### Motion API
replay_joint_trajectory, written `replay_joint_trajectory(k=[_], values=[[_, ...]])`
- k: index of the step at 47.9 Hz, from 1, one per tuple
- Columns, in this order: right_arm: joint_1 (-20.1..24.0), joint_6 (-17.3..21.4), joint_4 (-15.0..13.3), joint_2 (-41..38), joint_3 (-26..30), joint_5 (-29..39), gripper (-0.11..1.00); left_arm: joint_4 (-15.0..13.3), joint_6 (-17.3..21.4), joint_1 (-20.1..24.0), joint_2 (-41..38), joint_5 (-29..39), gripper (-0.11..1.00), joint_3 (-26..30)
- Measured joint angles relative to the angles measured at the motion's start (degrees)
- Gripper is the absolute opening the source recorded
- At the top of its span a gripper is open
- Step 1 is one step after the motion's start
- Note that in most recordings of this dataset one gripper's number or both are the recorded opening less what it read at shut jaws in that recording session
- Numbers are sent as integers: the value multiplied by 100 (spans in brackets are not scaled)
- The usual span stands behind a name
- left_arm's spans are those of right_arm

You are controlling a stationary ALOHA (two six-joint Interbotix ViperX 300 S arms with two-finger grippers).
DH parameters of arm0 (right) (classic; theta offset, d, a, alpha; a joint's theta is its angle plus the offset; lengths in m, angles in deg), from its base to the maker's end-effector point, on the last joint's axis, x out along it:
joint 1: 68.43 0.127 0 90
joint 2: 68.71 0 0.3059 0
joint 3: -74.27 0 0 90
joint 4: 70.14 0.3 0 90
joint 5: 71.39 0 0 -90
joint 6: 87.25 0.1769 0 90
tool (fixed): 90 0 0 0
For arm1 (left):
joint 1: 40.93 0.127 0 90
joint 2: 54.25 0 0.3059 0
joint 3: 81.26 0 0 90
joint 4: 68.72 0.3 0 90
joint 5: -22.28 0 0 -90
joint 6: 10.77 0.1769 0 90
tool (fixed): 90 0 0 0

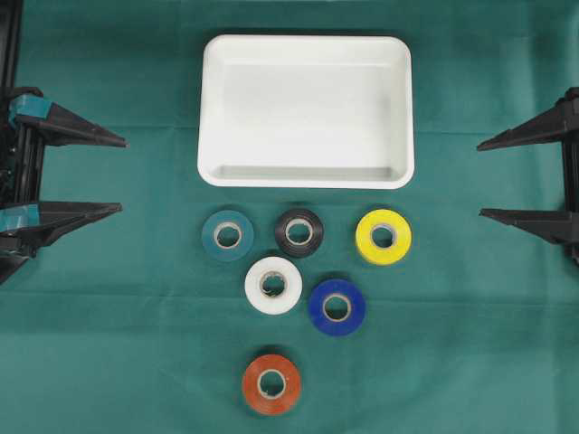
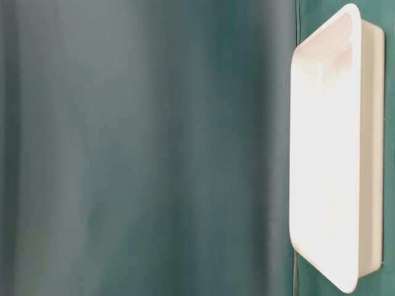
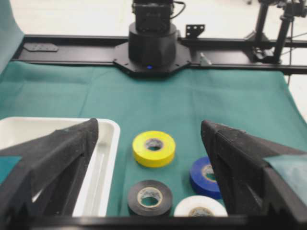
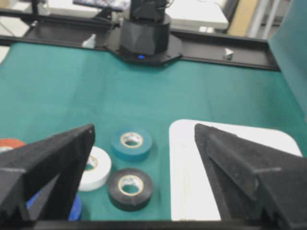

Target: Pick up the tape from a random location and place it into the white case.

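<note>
The white case (image 1: 306,47) lies empty at the back middle of the green cloth; it also shows in the table-level view (image 2: 324,154). In front of it lie several tape rolls: teal (image 1: 227,235), black (image 1: 298,232), yellow (image 1: 383,236), white (image 1: 273,285), blue (image 1: 336,307) and orange (image 1: 271,383). My left gripper (image 1: 122,174) is open at the left edge, far from the rolls. Over at the right edge my right gripper (image 1: 480,180) also stands open. Nothing sits between either pair of fingers (image 3: 149,123) (image 4: 144,127).
Green cloth (image 1: 109,344) covers the whole table. The opposite arm's black base (image 3: 151,45) stands at the cloth's far edge in the left wrist view. A black frame rail (image 4: 220,45) runs behind it in the right wrist view.
</note>
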Motion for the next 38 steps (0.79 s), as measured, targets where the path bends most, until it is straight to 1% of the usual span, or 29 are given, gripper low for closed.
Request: replay_joint_trajectory(k=[13, 23, 38], values=[[0, 0, 0, 0, 18, 26, 92, 0, 0, -35, 0, 0, 100, 0], [0, 0, 0, 0, 18, 26, 92, 0, 0, -246, 0, 35, 100, 9], [0, 0, 9, 0, 18, 26, 92, 0, 0, -264, 0, 141, 100, 18]])
